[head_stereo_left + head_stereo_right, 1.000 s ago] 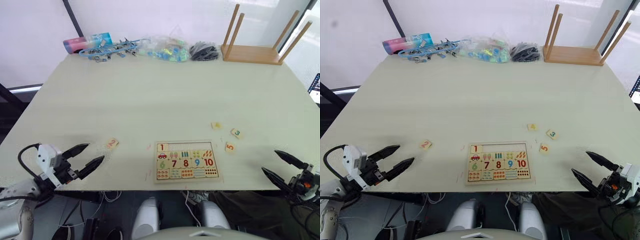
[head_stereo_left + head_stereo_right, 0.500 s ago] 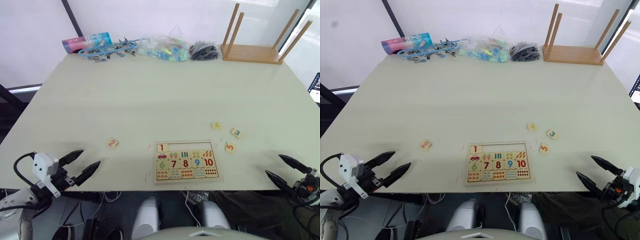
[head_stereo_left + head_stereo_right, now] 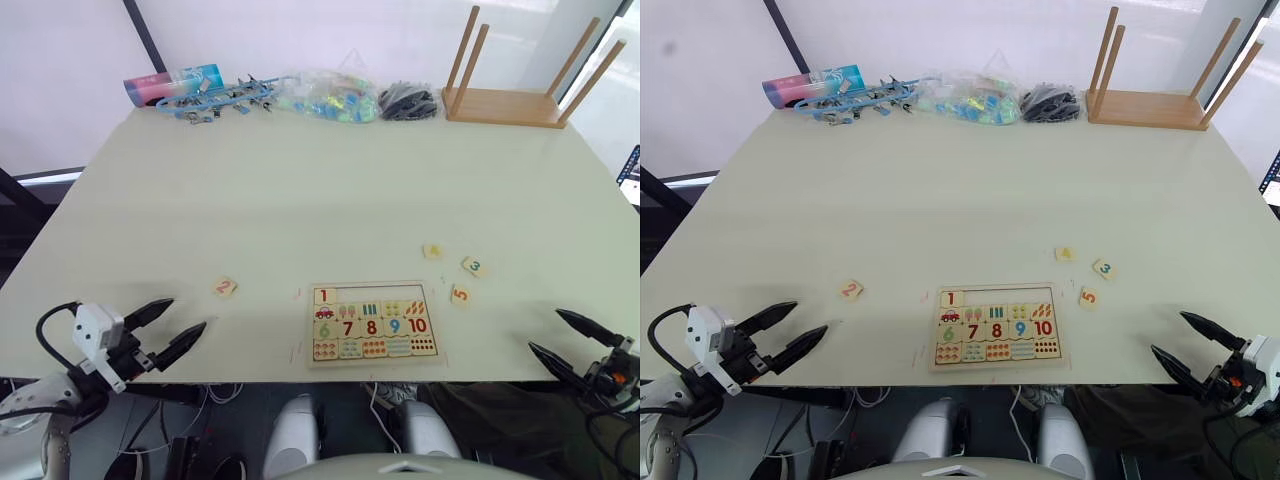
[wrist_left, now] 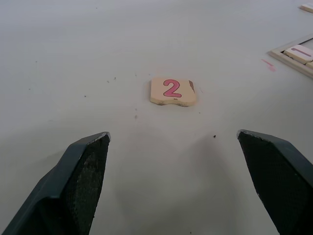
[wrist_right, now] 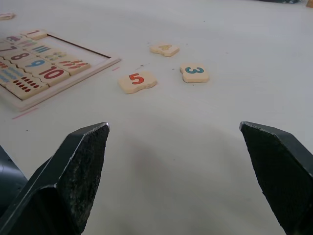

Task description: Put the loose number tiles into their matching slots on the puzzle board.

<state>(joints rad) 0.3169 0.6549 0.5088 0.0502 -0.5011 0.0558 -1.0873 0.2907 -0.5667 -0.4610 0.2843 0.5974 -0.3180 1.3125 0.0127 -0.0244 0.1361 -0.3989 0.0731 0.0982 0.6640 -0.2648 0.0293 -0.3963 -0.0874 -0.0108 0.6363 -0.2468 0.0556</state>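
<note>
The puzzle board (image 3: 375, 362) lies near the table's front edge, its lower rows full of tiles. In its top row of slots (image 3: 385, 294), only the tile 1 (image 3: 324, 295) is seated at the left end. Tile 2 (image 3: 225, 287) lies loose left of the board, straight ahead of my open left gripper (image 3: 186, 314) and a short way beyond its fingertips (image 4: 93, 147). Tiles 4 (image 3: 432, 251), 3 (image 3: 473, 266) and 5 (image 3: 459, 294) lie loose right of the board. My right gripper (image 3: 544, 329) hangs open at the front right edge, nearer than tile 5 (image 5: 137, 81).
Along the far edge stand an upturned wooden stool (image 3: 510, 100), a black heap (image 3: 407, 100), a bag of coloured pieces (image 3: 325, 98), blue clips (image 3: 215, 100) and a tube (image 3: 175, 82). The wide middle of the table (image 3: 320, 190) is bare.
Both grippers drew back toward the table's front edge over the last second. The left one then eased slightly forward again. No tile moved.
</note>
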